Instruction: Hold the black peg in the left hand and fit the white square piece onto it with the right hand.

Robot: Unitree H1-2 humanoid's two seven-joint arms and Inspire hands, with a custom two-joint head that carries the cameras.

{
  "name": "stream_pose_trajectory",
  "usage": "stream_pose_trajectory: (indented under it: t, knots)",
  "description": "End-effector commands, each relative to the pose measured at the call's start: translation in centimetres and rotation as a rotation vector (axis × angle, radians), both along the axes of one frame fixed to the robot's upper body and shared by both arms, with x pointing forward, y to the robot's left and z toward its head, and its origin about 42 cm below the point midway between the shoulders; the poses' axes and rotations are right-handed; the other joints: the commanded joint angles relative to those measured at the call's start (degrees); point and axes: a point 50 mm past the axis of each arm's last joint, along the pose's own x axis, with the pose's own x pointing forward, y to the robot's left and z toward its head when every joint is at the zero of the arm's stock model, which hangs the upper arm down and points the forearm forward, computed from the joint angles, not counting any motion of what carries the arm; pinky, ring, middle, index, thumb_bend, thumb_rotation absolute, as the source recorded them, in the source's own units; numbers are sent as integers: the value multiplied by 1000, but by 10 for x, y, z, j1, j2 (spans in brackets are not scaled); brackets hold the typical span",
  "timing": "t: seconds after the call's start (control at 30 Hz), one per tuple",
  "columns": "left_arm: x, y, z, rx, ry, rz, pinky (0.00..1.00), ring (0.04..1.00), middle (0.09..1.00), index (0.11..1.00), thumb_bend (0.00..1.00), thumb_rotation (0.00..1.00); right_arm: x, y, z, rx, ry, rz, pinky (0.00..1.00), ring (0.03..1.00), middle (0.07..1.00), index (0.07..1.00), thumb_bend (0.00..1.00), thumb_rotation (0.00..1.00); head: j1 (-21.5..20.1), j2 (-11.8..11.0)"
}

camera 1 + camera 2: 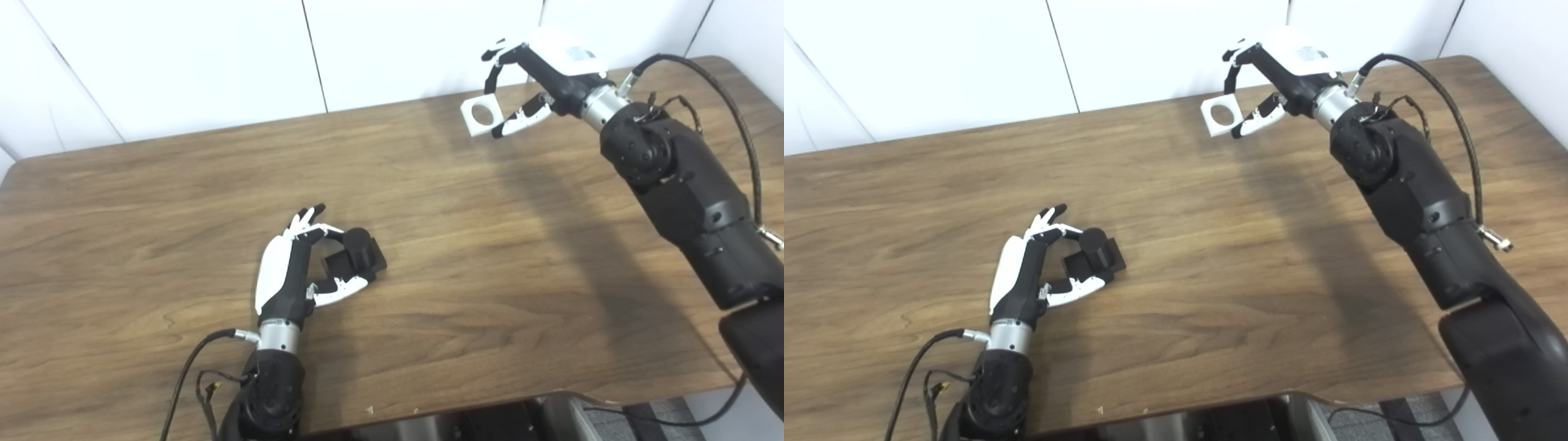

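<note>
While my left hand (288, 275) only pinches the black peg (358, 251) low on the tabletop (490, 245), my right hand (539, 79), clamped on one edge of the white square piece (481, 115), may let it tilt and miss the peg.

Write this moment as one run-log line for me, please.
left hand: shut on black peg, on table | right hand: shut on white square piece, far right | parts: apart, not fitted

Left hand (288, 275) low and curled; right hand (539, 73) raised, pinching.
</note>
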Motion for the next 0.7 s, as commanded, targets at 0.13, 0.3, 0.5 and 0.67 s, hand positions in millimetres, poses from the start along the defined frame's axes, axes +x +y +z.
stream_pose_trajectory:
  t: [0.13,0.3,0.5,0.67]
  knots:
    - [3,9,-18,58,96,29,1000,1000,949,486,521,83,-12,17,36,20,-71,67,918,896,813,479,524,141,9,0]
    - [3,5,-18,57,93,26,1000,1000,949,486,521,83,-24,33,43,42,-60,131,942,914,814,479,524,139,21,1]
    - [4,1,-18,52,82,27,1000,1000,944,486,521,83,-36,54,49,51,-54,222,930,913,813,479,523,141,37,4]
    - [4,-2,-17,62,84,24,1000,1000,947,486,520,85,-46,67,51,53,-39,260,896,922,811,479,524,142,47,7]
